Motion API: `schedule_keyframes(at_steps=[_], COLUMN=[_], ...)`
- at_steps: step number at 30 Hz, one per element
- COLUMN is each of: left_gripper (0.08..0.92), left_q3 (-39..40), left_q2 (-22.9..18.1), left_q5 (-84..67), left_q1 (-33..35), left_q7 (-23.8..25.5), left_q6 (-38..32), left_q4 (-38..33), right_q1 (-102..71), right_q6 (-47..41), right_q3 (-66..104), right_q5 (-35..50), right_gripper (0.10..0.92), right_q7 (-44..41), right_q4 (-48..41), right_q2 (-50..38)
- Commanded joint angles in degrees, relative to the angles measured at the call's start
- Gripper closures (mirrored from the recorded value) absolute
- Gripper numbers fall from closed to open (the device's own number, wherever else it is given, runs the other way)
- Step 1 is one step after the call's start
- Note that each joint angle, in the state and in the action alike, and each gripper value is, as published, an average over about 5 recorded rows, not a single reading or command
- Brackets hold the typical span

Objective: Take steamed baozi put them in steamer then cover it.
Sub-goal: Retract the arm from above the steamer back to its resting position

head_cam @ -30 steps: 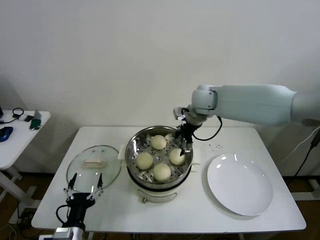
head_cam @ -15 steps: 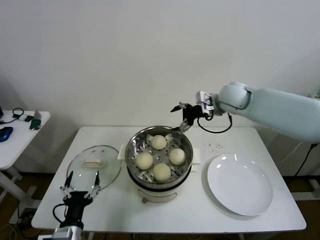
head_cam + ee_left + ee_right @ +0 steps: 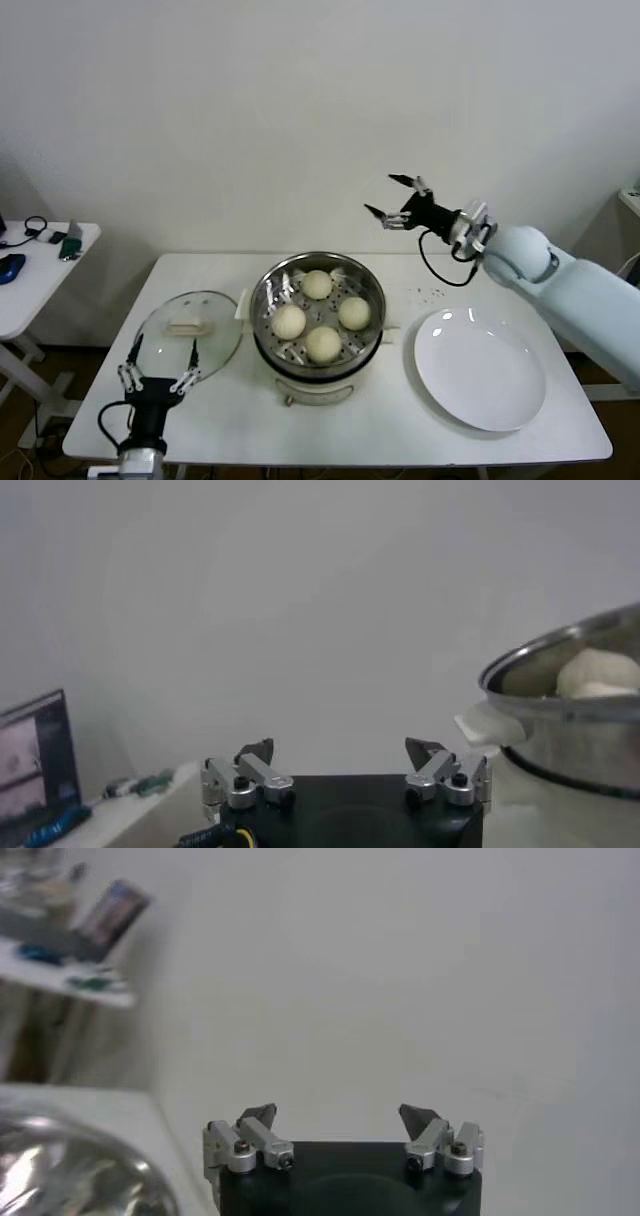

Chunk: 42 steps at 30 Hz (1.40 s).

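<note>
Inside the shiny perforated steamer (image 3: pixel 318 345) sit 4 smooth domed baozi (image 3: pixel 323 343); both claws, right (image 3: pixel 396 196) and left (image 3: pixel 155 364), gape wide.

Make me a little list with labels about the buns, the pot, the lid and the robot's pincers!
buns: four steamed baozi, all inside the steamer
steamer: shiny basket, mid-table, uncovered
cover: glass lid, flat on the table beside the steamer's left
plate: white, nothing on it, on the right
left pincer: open, low by the cover's near edge
right pincer: open, raised above and behind the steamer, holding nothing
</note>
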Motion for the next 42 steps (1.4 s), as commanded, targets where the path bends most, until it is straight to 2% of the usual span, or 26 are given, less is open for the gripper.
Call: schedule_keyframes(at_steps=[1, 7, 12, 17, 24, 30, 42], left_gripper=[0.177, 0.177, 0.177, 0.177, 0.177, 0.177, 0.177], left_q3=[-0.4, 1.0, 1.5, 2.3, 3.6, 3.0, 3.1], left_q2=[1.6, 5.0, 7.5, 8.8, 9.5, 9.3, 8.3], left_q5=[33.4, 53.4, 66.3, 68.9, 70.7, 71.6, 70.4], left_q1=[0.1, -2.9, -8.9, -15.4, -22.3, -28.3, -33.4], left_q7=[0.9, 3.6, 5.4, 6.0, 9.2, 7.5, 6.2], left_q6=[6.4, 8.5, 8.9, 9.7, 9.8, 9.0, 6.0], left_q4=[-0.4, 3.1, 9.1, 17.5, 25.4, 35.1, 42.7], right_q1=[-44.4, -55.5, -61.6, -66.6, -70.4, -72.2, -71.2], right_q6=[-0.1, -4.8, -4.7, -2.7, -1.1, -0.7, -0.3], right_q3=[45.8, 57.5, 61.8, 64.2, 66.6, 68.3, 68.8], right_q5=[-7.4, -9.3, -10.3, -13.4, -17.8, -19.2, -20.7], right_gripper=[0.203, 0.203, 0.203, 0.203, 0.203, 0.203, 0.203], right_q7=[11.2, 9.0, 6.1, 3.7, 1.9, 1.7, 1.6], right_q4=[5.5, 9.0, 10.5, 10.8, 11.1, 11.5, 11.1], right_q2=[6.0, 12.2, 16.0, 18.7, 21.5, 23.3, 24.7])
